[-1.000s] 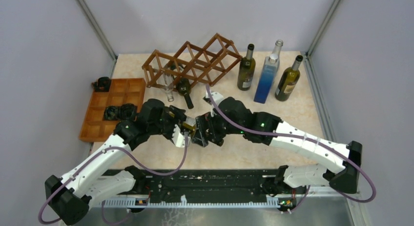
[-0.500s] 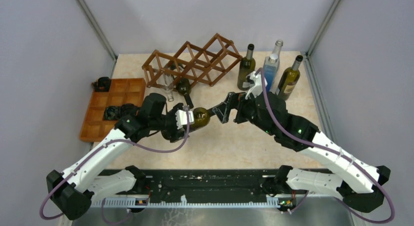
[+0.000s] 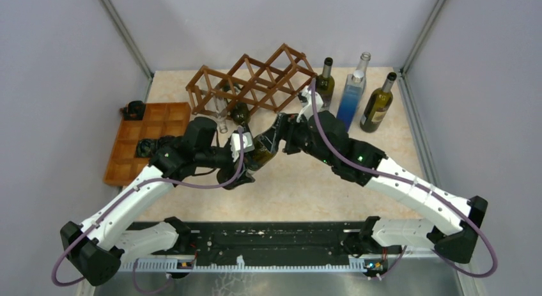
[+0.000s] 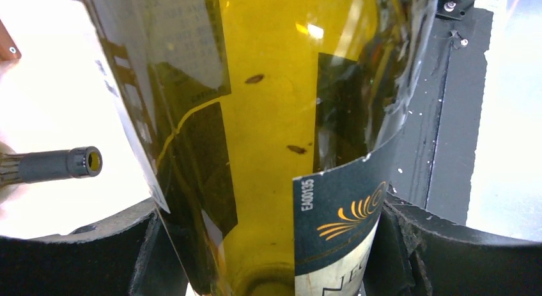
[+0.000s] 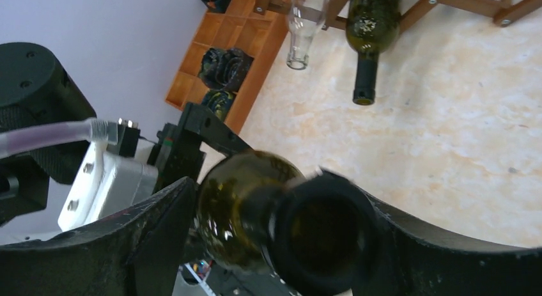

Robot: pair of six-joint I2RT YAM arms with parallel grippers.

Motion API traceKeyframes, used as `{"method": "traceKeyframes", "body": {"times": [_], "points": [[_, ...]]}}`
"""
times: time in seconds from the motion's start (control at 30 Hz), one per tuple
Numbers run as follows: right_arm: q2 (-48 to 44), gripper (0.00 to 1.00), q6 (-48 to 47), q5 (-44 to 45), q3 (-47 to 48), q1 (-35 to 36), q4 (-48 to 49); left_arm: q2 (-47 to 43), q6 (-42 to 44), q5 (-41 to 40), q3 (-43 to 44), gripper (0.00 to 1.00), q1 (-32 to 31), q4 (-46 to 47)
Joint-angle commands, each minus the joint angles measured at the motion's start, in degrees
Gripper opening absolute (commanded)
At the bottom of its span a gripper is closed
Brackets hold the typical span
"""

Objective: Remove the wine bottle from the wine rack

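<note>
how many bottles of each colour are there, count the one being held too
green bottles: 4, the held bottle, one in the wine rack, two standing
clear bottles: 2, one in the rack, one behind the blue, only its neck shows, so unsure
blue bottles: 1
total: 7

R end effector point(image 5: 287, 245) onto wine bottle point(image 5: 233, 200)

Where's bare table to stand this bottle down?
Bare tabletop lies between the held bottle and the near edge, and in front of the four standing bottles at right. Crowded by the wine rack and compartment tray.
</note>
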Motion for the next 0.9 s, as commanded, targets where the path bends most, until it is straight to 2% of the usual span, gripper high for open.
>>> {"method": "traceKeyframes", "body": {"times": [0.0,0.03,0.1,0.27,0.3,0.37,0.43,0.47,0.73,0.87], "points": [[3.1,0.74,1.1,-1.7,4.7,-0.3,7.8,-0.9,-2.1,3.8,2.9,0.0,-0.3,4.4],[3.8,0.72,1.3,-1.8,4.9,-0.3,8.4,-1.0,-2.1,4.0,3.1,0.0,-0.3,4.2],[4.8,0.6,1.8,-2.2,5.2,-0.3,9.7,-0.9,-2.0,4.3,3.3,0.0,-0.3,3.7],[6.4,0.11,2.0,-3.0,6.2,-0.2,9.7,-0.4,-2.9,3.6,3.7,0.01,-0.3,3.2],[6.4,0.03,1.9,-2.6,6.3,-0.3,9.1,-0.3,-3.4,3.5,3.7,0.13,-0.3,3.1],[6.0,0.0,1.4,-1.3,6.4,-0.2,7.8,0.3,-4.0,3.4,4.1,0.54,-0.3,2.3],[5.4,0.0,0.1,-0.2,6.5,-0.5,6.7,1.1,-4.3,2.8,4.7,0.86,-0.3,1.1],[5.0,0.0,-0.6,0.3,6.7,-0.9,5.8,1.4,-4.3,2.6,5.0,0.97,-0.3,0.5],[1.2,0.0,-11.2,5.3,7.4,-7.4,-1.5,4.6,-0.3,2.2,10.3,0.99,0.4,-8.2],[0.1,0.0,-19.4,15.3,6.4,-9.0,-3.1,8.2,2.0,2.0,14.9,0.99,3.0,-14.9]]}}
